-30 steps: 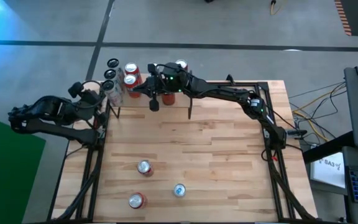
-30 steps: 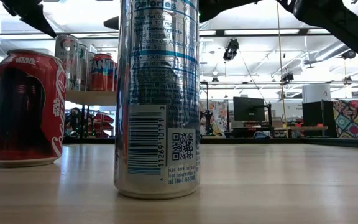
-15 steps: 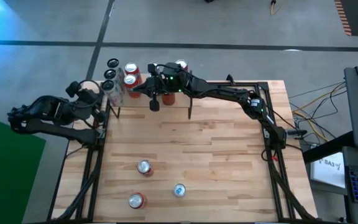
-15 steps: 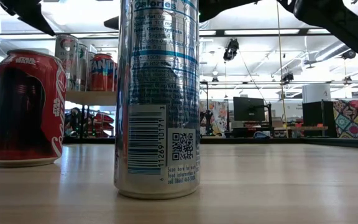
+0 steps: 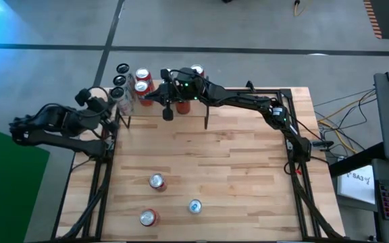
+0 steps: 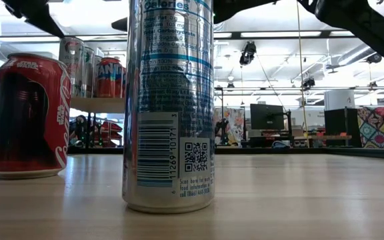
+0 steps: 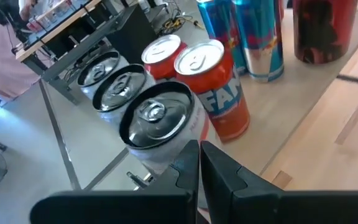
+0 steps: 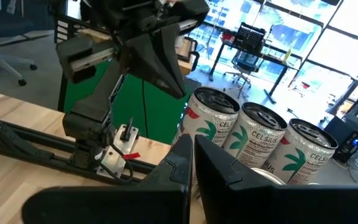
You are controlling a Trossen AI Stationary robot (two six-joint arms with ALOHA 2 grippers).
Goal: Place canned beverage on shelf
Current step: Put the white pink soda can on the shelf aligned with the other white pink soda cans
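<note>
Looking down from the high view, you see the butcher-block wooden desk [image 5: 208, 162] with the small raised light-wood shelf on thin black uprights [image 5: 155, 102] at its far left corner. Both dark arms reach toward that shelf. Your left end effector [image 5: 113, 106] sits at the shelf's left end, fingers pressed together and gripping nothing; in the left wrist view its closed fingertips [image 7: 199, 163] point at a black-topped can [image 7: 156, 127] standing first in a row of similar cans. Just beside that row stand an orange soda can with blue lettering [image 7: 211, 87] and a second red-sided can [image 7: 161, 53], with two slim blue cans [image 7: 253, 34] farther along the board. Your right end effector [image 5: 167, 111] hangs over the shelf's middle, likewise closed and empty; its wrist view shows three white cans with green palm prints [image 8: 258, 140] in a row ahead of the shut fingers [image 8: 191, 163].

Three cans remain on the desk's near part, well apart from the shelf: a red can with a silver lid [image 5: 156, 181], another red can [image 5: 148, 217] and a slim silver-and-blue can [image 5: 194, 206]. In the low view the slim silver can with a barcode [image 6: 170, 100] stands upright in front, a red cola can [image 6: 29, 115] to its left
</note>
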